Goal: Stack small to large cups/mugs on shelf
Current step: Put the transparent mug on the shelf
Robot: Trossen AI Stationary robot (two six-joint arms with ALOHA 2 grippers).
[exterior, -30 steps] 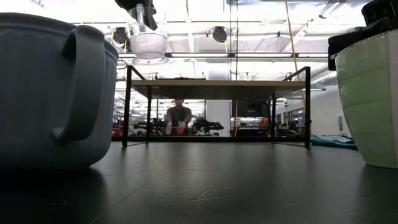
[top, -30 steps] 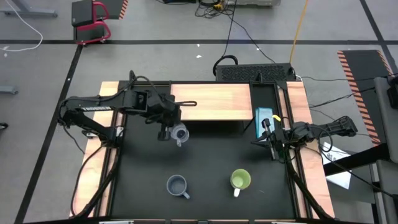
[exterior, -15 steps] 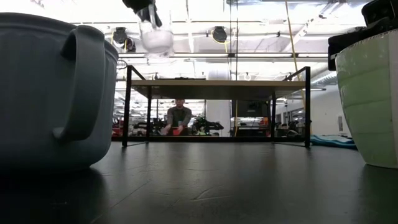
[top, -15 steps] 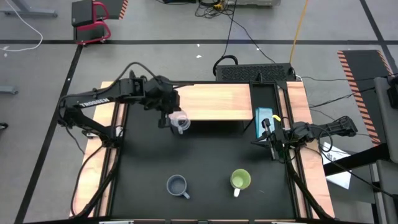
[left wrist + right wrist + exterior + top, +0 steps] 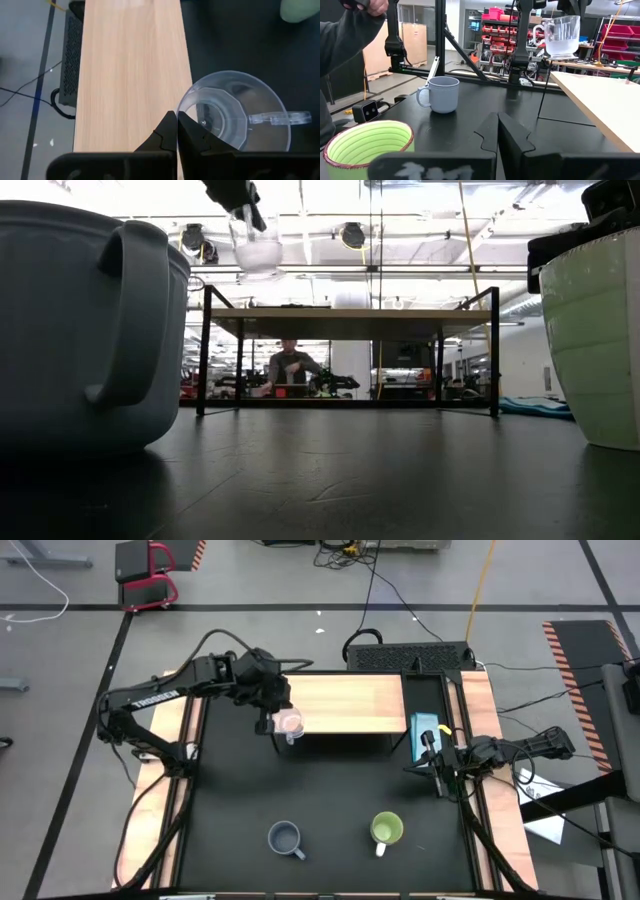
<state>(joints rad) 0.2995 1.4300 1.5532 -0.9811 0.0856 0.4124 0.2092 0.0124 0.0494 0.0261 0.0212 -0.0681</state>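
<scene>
Your left gripper has its jaws clamped on the glass cup, held above the shelf at its 9 o'clock end. Your right gripper waits at the surface's 3 o'clock edge, jaws closed on nothing.

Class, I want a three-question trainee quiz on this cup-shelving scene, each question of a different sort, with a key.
1. True or false: the glass cup stands on the shelf.
2. Which gripper holds it? A left B right
3. Fill in: the grey-blue mug and green mug stand on the black ____.

Key: 1 false, it is held in the air over the shelf's front edge; 2 A; 3 table.
</scene>
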